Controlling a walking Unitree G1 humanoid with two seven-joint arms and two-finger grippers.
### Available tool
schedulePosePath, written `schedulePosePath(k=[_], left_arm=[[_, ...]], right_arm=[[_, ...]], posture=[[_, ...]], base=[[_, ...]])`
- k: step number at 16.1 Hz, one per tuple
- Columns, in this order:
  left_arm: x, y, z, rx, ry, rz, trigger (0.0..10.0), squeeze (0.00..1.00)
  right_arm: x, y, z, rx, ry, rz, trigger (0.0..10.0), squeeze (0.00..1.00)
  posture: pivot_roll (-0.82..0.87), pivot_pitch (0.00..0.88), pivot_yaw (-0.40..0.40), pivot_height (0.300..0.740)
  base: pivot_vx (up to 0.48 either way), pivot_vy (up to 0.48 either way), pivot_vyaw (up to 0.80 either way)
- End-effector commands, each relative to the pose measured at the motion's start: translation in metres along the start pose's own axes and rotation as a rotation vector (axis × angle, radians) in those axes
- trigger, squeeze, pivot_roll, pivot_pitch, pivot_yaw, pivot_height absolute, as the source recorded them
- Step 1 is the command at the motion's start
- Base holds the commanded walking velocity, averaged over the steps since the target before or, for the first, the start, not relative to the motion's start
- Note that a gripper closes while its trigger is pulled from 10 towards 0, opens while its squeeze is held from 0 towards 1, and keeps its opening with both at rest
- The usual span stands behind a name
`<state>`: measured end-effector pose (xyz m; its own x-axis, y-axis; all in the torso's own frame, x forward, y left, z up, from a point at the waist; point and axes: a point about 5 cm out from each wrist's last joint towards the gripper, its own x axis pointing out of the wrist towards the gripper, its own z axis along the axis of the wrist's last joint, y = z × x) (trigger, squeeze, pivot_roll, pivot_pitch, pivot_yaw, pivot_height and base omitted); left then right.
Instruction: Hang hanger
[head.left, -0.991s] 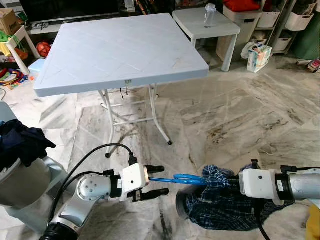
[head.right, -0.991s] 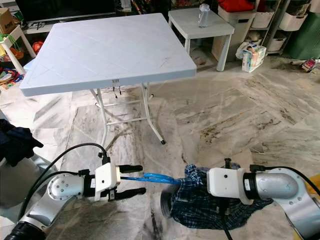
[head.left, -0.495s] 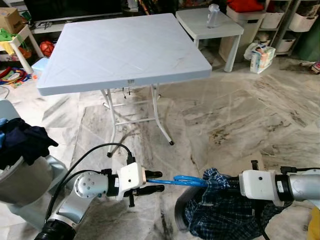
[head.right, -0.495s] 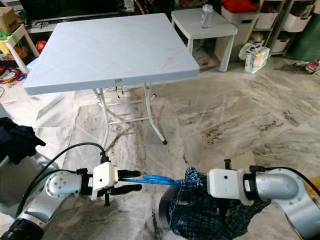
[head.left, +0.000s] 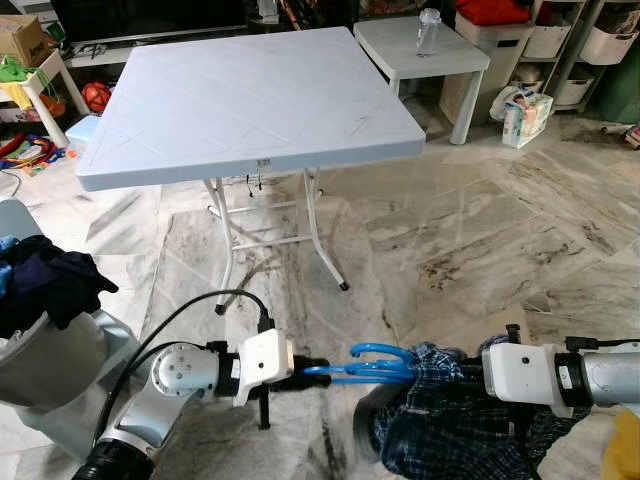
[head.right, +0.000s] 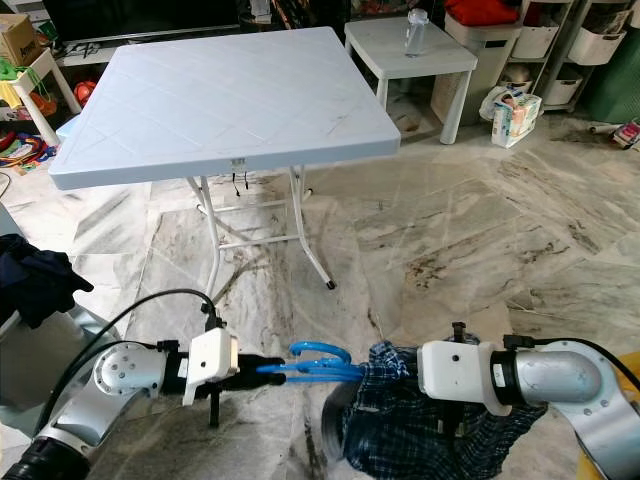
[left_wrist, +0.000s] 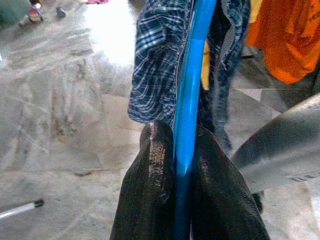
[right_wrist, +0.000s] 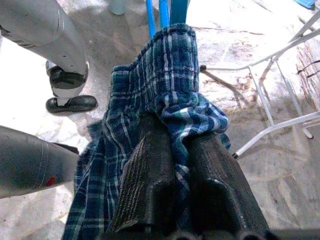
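The left gripper (head.left: 312, 368) is clenched on the blue hanger (head.left: 365, 364), its two black fingers (left_wrist: 152, 200) pressed flat against either side of the thin plastic bar. The hanger runs out from that pinch across the gap between the two arms, low over the marble floor (head.left: 450, 230), and its far part disappears into the plaid shirt (head.left: 450, 420). The right gripper (right_wrist: 175, 150) is closed on a bunched fold of that shirt, with cloth wedged between its fingers, and the rest of the garment droops beneath the right arm.

The hanger looks light and stiff, a slim smooth plastic loop that would probably twist or slide in a grip taken on one bar alone; a hold close to the neck, beneath the hook, seems the steadier place, leaving the hook itself free for a rail. The shirt is soft and limp and will sag and swing, so its weight likely drags on the hanger's far end. It gives no firm place to hold; a gathered fold near the collar or shoulder seems best.

Beyond the arms stands the folding table (head.left: 150, 160) on thin white legs, and a dark garment (head.left: 45, 285) lies heaped at the robot's left.
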<state>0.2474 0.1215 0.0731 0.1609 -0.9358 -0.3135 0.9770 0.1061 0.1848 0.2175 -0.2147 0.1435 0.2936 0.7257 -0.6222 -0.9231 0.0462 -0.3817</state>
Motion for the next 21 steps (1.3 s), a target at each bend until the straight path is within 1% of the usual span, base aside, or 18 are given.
schedulePosePath(k=[1, 3, 5, 7, 8, 10, 13, 14, 15, 16, 17, 19, 20, 21], left_arm=[[-0.001, -0.001, 0.002, -0.043, -0.023, 0.008, 0.0, 0.00], [0.002, -0.004, 0.003, -0.069, -0.037, -0.002, 0.0, 0.00], [0.003, -0.005, 0.002, -0.073, -0.039, 0.002, 0.0, 0.00], [0.004, -0.004, 0.002, -0.073, -0.040, 0.018, 0.0, 0.00], [0.004, -0.003, 0.001, -0.081, -0.043, 0.037, 0.0, 0.00], [0.004, -0.003, 0.000, -0.084, -0.048, 0.060, 0.0, 0.00], [0.005, -0.002, -0.001, -0.110, -0.069, 0.112, 0.0, 0.00], [0.006, 0.000, -0.001, -0.113, -0.080, 0.144, 0.0, 0.00], [0.008, 0.003, 0.000, -0.136, -0.114, 0.200, 0.0, 0.00], [0.010, 0.005, 0.002, -0.144, -0.133, 0.235, 0.0, 0.00], [0.011, 0.006, 0.004, -0.168, -0.159, 0.273, 0.0, 0.00], [0.013, 0.005, 0.004, -0.171, -0.161, 0.285, 0.0, 0.00], [0.014, 0.002, 0.002, -0.184, -0.163, 0.302, 0.0, 0.00], [0.015, 0.001, 0.002, -0.190, -0.166, 0.311, 0.0, 0.00]], right_arm=[[0.002, 0.000, 0.007, -0.034, -0.026, 0.018, 10.0, 0.00], [0.005, -0.004, 0.009, -0.042, -0.041, -0.010, 10.0, 0.00], [0.007, -0.005, 0.009, -0.049, -0.044, -0.018, 10.0, 0.00], [0.007, -0.006, 0.008, -0.036, -0.047, -0.020, 10.0, 0.00], [0.007, -0.008, 0.008, -0.014, -0.056, -0.025, 10.0, 1.00], [0.009, -0.011, 0.010, -0.002, -0.070, -0.034, 10.0, 1.00], [0.012, -0.020, 0.010, -0.015, -0.092, -0.096, 10.0, 1.00], [0.012, -0.022, 0.009, -0.024, -0.087, -0.109, 10.0, 1.00], [0.013, -0.024, 0.008, -0.028, -0.083, -0.134, 10.0, 1.00], [0.014, -0.029, 0.007, -0.049, -0.075, -0.175, 10.0, 0.82], [0.015, -0.033, 0.007, -0.047, -0.083, -0.202, 10.0, 0.69], [0.016, -0.035, 0.007, -0.052, -0.083, -0.215, 10.0, 0.69], [0.018, -0.038, 0.005, -0.062, -0.075, -0.240, 10.0, 0.43], [0.018, -0.039, 0.004, -0.059, -0.075, -0.245, 10.0, 0.26]], posture=[[-0.10, 0.065, 0.015, 0.740], [-0.10, 0.067, 0.012, 0.740], [-0.10, 0.067, 0.012, 0.740], [-0.10, 0.067, 0.012, 0.740], [-0.10, 0.065, 0.010, 0.740], [-0.10, 0.065, 0.010, 0.740], [-0.10, 0.061, 0.006, 0.740], [-0.10, 0.057, 0.002, 0.740], [-0.10, 0.052, -0.002, 0.740], [-0.10, 0.051, -0.003, 0.740], [-0.10, 0.051, -0.003, 0.740], [-0.10, 0.051, -0.004, 0.740], [-0.10, 0.052, -0.006, 0.740], [-0.10, 0.052, -0.006, 0.740]], base=[[0.000, 0.000, 0.00], [0.000, 0.000, 0.00], [0.000, 0.000, 0.00], [0.000, 0.000, 0.00], [0.000, 0.000, 0.00], [0.000, 0.000, 0.00], [0.000, 0.000, 0.00], [0.000, 0.000, 0.00], [0.000, 0.000, 0.00], [0.000, 0.000, 0.00], [0.000, 0.000, 0.00], [0.000, 0.000, 0.00], [0.000, 0.000, 0.00], [0.000, 0.000, 0.00]])
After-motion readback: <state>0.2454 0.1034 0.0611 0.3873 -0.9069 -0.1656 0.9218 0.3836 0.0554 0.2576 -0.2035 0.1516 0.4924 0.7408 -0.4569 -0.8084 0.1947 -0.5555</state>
